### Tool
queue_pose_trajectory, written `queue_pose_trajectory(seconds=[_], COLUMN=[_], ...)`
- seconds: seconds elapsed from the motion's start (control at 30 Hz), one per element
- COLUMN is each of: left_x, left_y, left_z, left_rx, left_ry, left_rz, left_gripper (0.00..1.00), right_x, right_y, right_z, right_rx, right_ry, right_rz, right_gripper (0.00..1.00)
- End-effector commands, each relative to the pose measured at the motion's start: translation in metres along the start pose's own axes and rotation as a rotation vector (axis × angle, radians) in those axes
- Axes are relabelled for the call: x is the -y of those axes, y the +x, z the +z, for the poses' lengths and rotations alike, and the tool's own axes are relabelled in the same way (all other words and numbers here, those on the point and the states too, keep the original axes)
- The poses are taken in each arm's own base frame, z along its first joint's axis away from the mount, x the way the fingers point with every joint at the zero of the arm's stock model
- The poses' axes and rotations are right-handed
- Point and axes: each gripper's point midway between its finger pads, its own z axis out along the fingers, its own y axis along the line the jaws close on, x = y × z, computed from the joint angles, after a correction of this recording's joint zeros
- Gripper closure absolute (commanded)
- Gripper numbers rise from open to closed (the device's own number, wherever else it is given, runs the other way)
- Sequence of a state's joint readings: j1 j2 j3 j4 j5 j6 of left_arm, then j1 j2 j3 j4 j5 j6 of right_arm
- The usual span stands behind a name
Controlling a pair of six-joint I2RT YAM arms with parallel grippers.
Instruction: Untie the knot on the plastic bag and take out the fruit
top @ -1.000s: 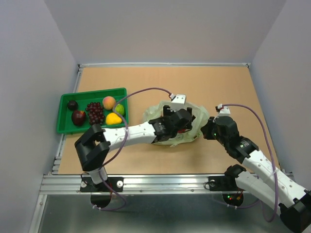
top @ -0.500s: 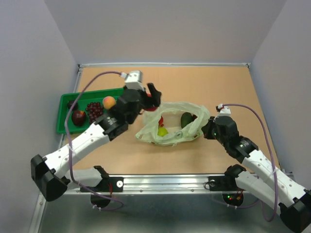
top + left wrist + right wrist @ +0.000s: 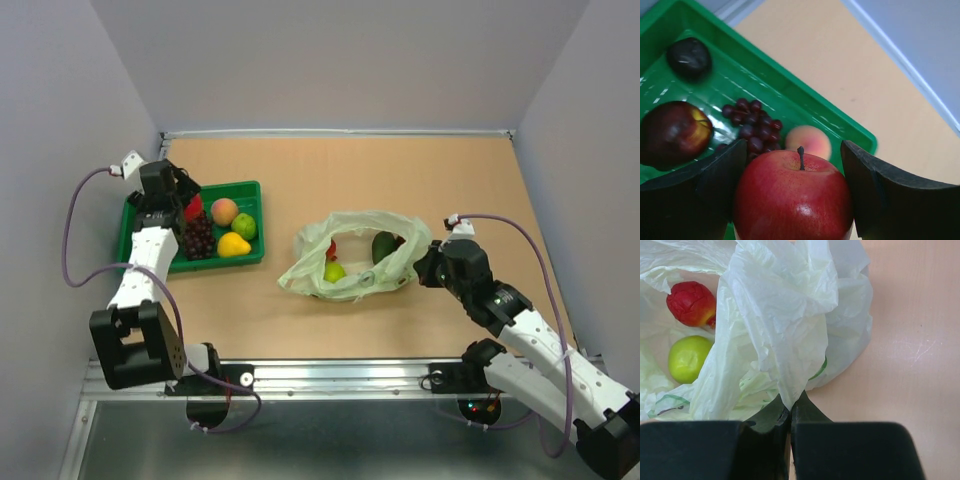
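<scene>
Tan tabletop — left gripper clasps a red apple above the green tray; right gripper pinches the plastic bag by its rim.

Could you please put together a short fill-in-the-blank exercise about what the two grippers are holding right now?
1. The left gripper holds a red ___ above the green tray.
2. The right gripper pinches the edge of the plastic ___.
3. A small red fruit and a lime-green fruit lie ___ it.
Missing words: apple; bag; inside.
</scene>
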State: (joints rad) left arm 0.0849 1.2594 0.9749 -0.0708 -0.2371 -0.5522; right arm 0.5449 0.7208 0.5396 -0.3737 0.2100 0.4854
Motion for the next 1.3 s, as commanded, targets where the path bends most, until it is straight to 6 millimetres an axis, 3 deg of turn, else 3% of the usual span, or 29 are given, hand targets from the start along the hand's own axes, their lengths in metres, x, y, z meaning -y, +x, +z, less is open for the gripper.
queue_pose_trajectory(seconds=[0.0,0.07,0.1,0.2,0.37,0.5,0.7,0.77,0.8,0.87,0.9,1.03,1.1,1.13,1.17,1.2,1.27], left_x=[-0.012,-0.027,-0.032,-0.053,-0.060,-0.049,-0.046,-0.029,-0.004,0.020,0.053,0.104,0.144,0.154,0.153,0.171,0.184], left_y=[-0.031,-0.036,-0.038,-0.042,-0.037,-0.045,-0.047,-0.050,-0.048,-0.040,-0.025,0.005,0.049,0.059,0.057,0.078,0.102], left_z=[0.028,0.051,0.057,0.074,0.082,0.069,0.050,0.033,0.018,-0.001,-0.023,-0.079,-0.131,-0.147,-0.149,-0.180,-0.205], left_rx=[0.046,0.051,0.056,0.077,0.058,0.074,0.073,0.092,0.103,0.100,0.085,0.040,-0.045,-0.066,-0.068,-0.121,-0.178], left_ry=[-0.018,-0.096,-0.120,-0.231,-0.251,-0.202,-0.207,-0.165,-0.099,-0.037,0.055,0.248,0.427,0.479,0.480,0.575,0.646], left_rz=[-0.075,-0.049,-0.037,0.024,0.084,0.066,0.074,0.089,0.110,0.141,0.175,0.195,0.221,0.216,0.193,0.182,0.197], left_gripper=[0.68,0.51,0.51,0.32,0.09,0.01,0.01,0.01,0.01,0.01,0.01,0.05,0.11,0.12,0.12,0.14,0.14], right_x=[-0.008,-0.008,-0.008,-0.009,-0.009,-0.010,-0.011,-0.011,-0.011,-0.010,-0.010,-0.009,-0.010,-0.009,-0.009,-0.009,-0.008], right_y=[-0.006,-0.006,-0.006,-0.007,-0.006,-0.007,-0.008,-0.009,-0.010,-0.010,-0.010,-0.009,-0.008,-0.007,-0.006,-0.006,-0.005], right_z=[-0.002,-0.002,-0.002,-0.003,-0.004,-0.004,-0.004,-0.004,-0.004,-0.005,-0.005,-0.003,-0.003,-0.002,-0.002,-0.001,0.000], right_rx=[0.023,0.018,0.018,0.024,0.023,0.024,0.023,0.025,0.028,0.031,0.034,0.027,0.020,0.019,0.017,0.016,0.014], right_ry=[-0.039,-0.040,-0.042,-0.047,-0.053,-0.054,-0.056,-0.056,-0.054,-0.050,-0.048,-0.045,-0.046,-0.042,-0.042,-0.040,-0.034], right_rz=[-0.017,-0.020,-0.019,-0.021,-0.019,-0.021,-0.025,-0.023,-0.024,-0.023,-0.022,-0.025,-0.027,-0.027,-0.026,-0.025,-0.019], right_gripper=[1.00,1.00,1.00,1.00,1.00,0.99,0.99,0.99,0.99,0.99,0.99,0.99,0.99,0.99,0.99,0.99,0.99])
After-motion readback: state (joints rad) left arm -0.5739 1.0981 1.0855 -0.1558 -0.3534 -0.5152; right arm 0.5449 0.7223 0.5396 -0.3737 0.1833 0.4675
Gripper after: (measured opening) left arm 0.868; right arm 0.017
